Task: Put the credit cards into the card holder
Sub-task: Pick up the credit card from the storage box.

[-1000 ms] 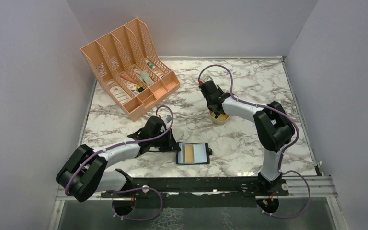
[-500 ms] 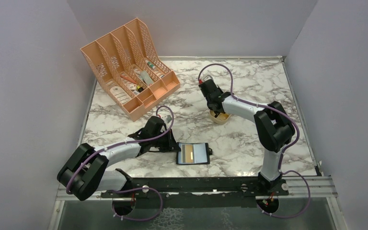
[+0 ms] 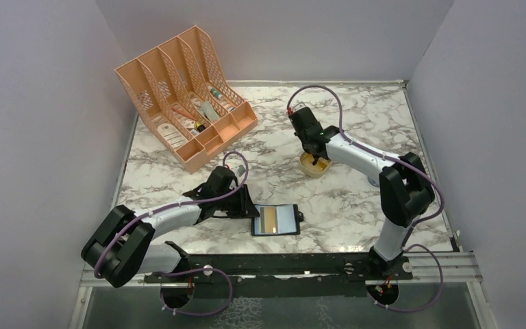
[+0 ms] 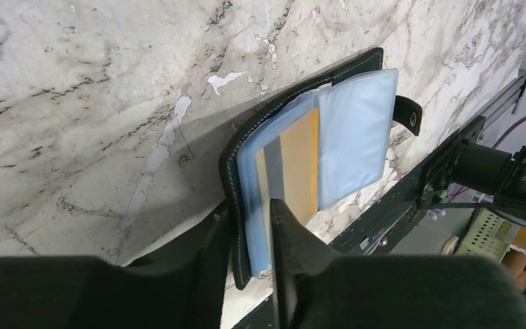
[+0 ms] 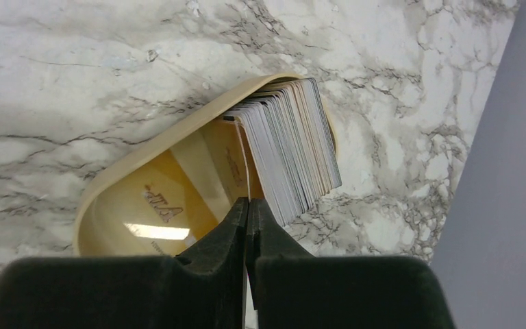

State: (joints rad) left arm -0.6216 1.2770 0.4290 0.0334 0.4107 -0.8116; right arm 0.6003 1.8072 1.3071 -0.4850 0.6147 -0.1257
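- The credit cards (image 5: 294,151) stand on edge as a packed stack inside a gold oval tin (image 5: 178,133), which sits near the middle of the marble bench (image 3: 356,199).
- The right end effector (image 5: 248,209) is at the tin with its fingers pressed together. We think a thin, pale card edge runs between them.
- The card holder (image 3: 276,220) lies open, inner side up, by the bench's near edge and well apart from the tin.
- The left end effector (image 4: 246,223) is opening around the card holder's left edge.
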